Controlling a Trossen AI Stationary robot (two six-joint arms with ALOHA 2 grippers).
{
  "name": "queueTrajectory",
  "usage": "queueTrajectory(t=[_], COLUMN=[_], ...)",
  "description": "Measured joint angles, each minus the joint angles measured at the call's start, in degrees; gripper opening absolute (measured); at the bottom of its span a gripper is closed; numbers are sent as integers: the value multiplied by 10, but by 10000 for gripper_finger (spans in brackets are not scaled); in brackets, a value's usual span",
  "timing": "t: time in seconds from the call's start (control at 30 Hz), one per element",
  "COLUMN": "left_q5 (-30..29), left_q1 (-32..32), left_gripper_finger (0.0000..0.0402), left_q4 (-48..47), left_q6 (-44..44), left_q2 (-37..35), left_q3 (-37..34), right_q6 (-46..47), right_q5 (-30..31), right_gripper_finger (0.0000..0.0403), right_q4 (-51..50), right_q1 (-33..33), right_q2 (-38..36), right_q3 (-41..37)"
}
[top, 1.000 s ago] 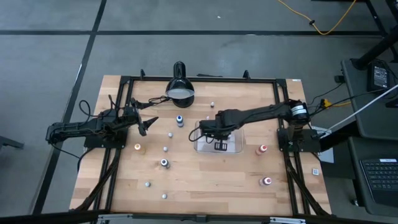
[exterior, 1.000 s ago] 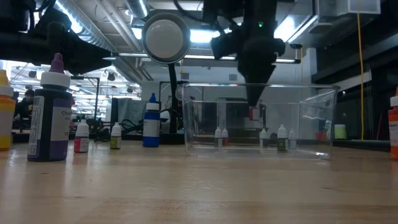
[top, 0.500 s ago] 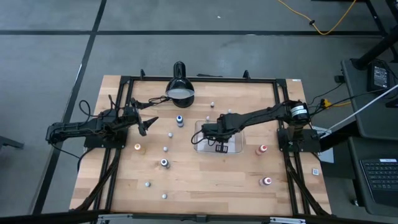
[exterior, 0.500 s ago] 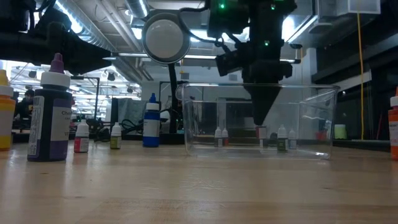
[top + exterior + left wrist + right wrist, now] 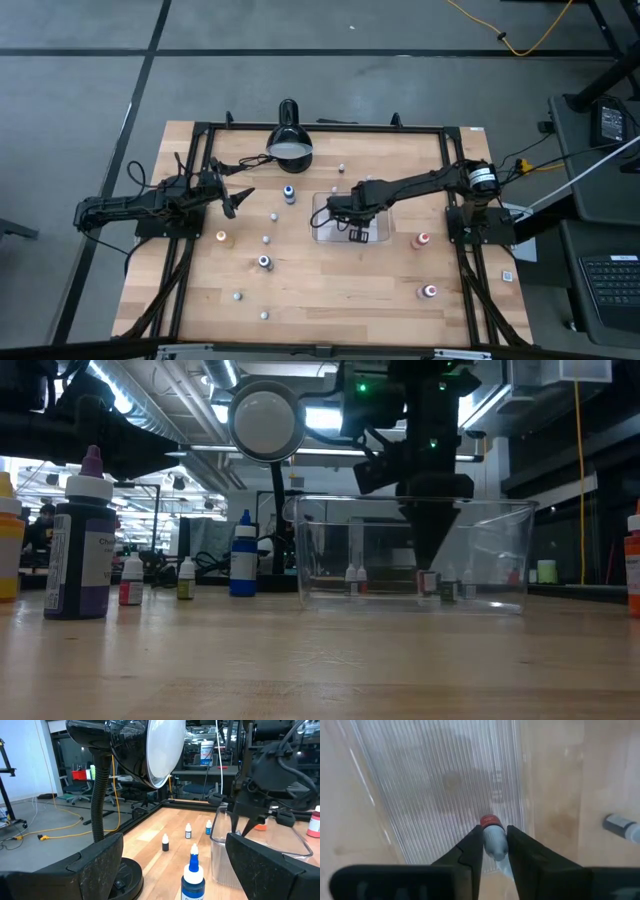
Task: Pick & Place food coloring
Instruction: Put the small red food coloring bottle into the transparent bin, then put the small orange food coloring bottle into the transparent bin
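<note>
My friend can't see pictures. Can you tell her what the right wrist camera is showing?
The right gripper points down into the clear plastic tray, its jaws closed on a tiny red-labelled bottle just above the ribbed floor. Another small bottle stands upright on the wooden table outside the tray.

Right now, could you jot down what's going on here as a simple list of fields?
right gripper: lowered into the clear tray, shut on a small red-labelled bottle
left gripper: open, waiting by the table's left edge, empty
already in tray: nothing
still on the table: blue-capped bottle, dark-topped bottle, orange ones
lamp: at the far edge
</note>
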Motion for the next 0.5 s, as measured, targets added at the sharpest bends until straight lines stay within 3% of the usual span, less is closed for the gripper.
queueTrajectory(t=[0.23,0.5], left_q5=[0,0], left_q1=[0,0], left_gripper_finger=[347,347], left_q4=[0,0], left_q6=[0,0], left_q2=[0,0], left_q3=[0,0], right_q6=[5,7], right_q5=[-2,-5], right_gripper_finger=[142,157], right_q4=[-2,-24], right_q1=[-3,-3], right_q2=[0,-1], right_q3=[0,21])
